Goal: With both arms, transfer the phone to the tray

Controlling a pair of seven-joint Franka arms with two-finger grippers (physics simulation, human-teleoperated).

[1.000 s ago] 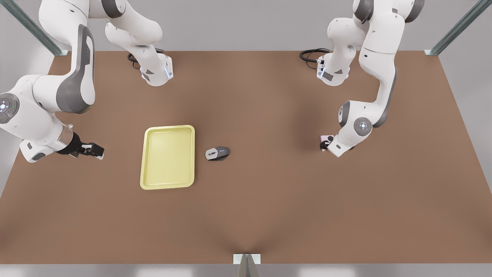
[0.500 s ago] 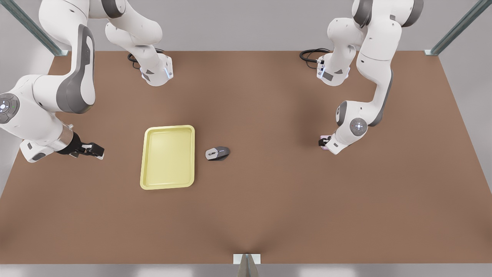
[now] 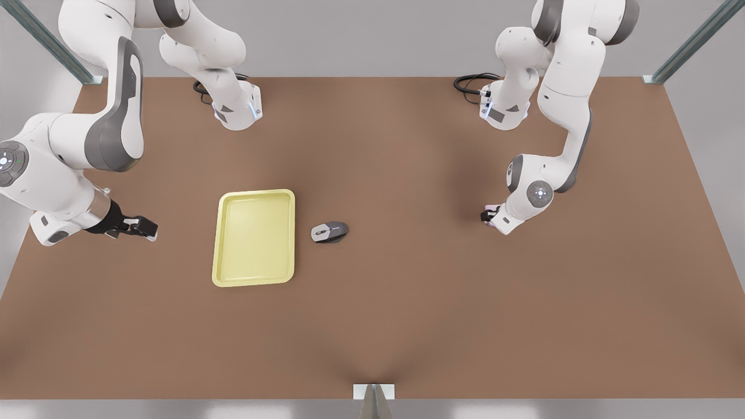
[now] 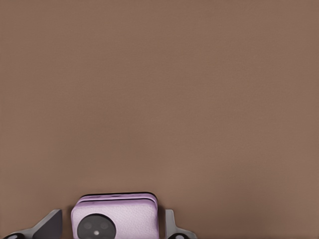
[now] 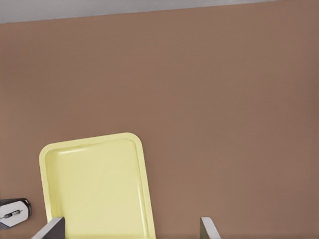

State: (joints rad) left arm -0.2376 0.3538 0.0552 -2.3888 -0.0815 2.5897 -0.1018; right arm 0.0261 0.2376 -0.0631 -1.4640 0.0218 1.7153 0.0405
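Brown table [image 3: 407, 302]; yellow tray [image 3: 254, 237] with its long axis running front to back, beside the right gripper [image 3: 142, 227], which waits, fingers wide apart. Left gripper [image 3: 488, 216] low over the table straddles the pale pink phone [image 4: 115, 219], fingers [image 4: 50, 225] flanking without visible contact, its dark circle face-up.

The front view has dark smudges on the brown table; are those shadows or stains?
Shadows, most likely: in the front view soft dark patches lie on the brown table beneath each white arm; the left wrist view shows a thin dark edge around the pale pink phone.
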